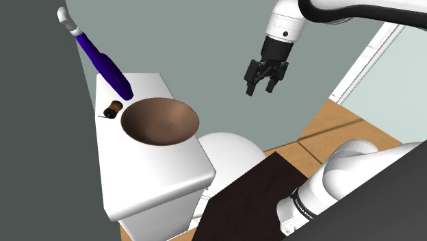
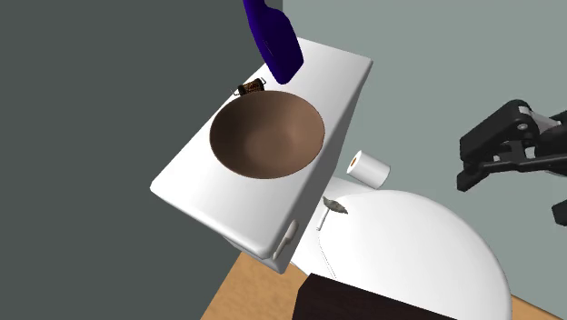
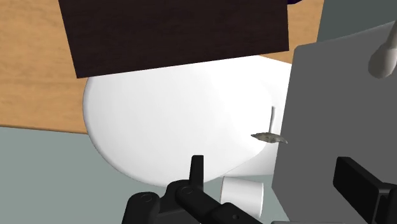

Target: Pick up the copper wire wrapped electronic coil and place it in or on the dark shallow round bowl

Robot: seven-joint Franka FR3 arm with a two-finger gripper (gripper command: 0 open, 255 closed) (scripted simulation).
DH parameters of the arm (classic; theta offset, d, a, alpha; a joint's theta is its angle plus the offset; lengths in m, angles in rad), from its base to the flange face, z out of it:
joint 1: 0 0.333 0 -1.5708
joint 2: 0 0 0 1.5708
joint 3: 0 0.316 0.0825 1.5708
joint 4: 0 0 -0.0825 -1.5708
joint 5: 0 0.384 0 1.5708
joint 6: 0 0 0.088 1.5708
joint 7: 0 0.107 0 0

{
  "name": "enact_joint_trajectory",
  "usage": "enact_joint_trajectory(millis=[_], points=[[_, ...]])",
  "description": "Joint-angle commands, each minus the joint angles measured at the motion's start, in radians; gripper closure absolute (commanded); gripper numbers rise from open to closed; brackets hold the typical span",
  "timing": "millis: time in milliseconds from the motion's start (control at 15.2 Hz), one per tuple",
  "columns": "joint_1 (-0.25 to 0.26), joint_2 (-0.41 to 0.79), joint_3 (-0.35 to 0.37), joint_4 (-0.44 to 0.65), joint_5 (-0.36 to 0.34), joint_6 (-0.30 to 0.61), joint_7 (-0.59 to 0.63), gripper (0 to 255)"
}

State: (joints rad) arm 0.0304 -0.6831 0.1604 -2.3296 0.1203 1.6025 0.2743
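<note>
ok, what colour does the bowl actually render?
The bowl is plain brown; the second exterior view shows it best.

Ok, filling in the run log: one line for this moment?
gripper: open, empty | coil: on tank lid, beside bowl | status: not yet grasped

**Operator:** Where is the coil lying?

**Spotter:** You'll find the coil (image 1: 113, 108) on the white toilet tank lid (image 1: 147, 174), toward the wall side. It's a small spool on its side, with copper-brown winding and dark ends.

**Operator:** And the bowl?

**Spotter:** Your bowl (image 1: 160, 121) sits upright on the same lid, just beside the coil. It's wide, round and shallow, plain brown all over. In the second exterior view the coil (image 2: 250, 87) lies right at the bowl's (image 2: 267, 135) rim, and you can't tell whether they touch.
</note>
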Motion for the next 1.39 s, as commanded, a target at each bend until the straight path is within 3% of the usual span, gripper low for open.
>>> enact_joint_trajectory(millis=[0,660,990,1320], points=[[0.008,0.052,0.039,0.035,0.022,0.021,0.048,0],[0.026,0.349,0.221,0.246,0.053,0.133,0.285,0],[0.037,0.53,0.303,0.397,0.008,0.166,0.416,0],[0.073,0.734,0.364,0.587,-0.08,0.171,0.556,0]])
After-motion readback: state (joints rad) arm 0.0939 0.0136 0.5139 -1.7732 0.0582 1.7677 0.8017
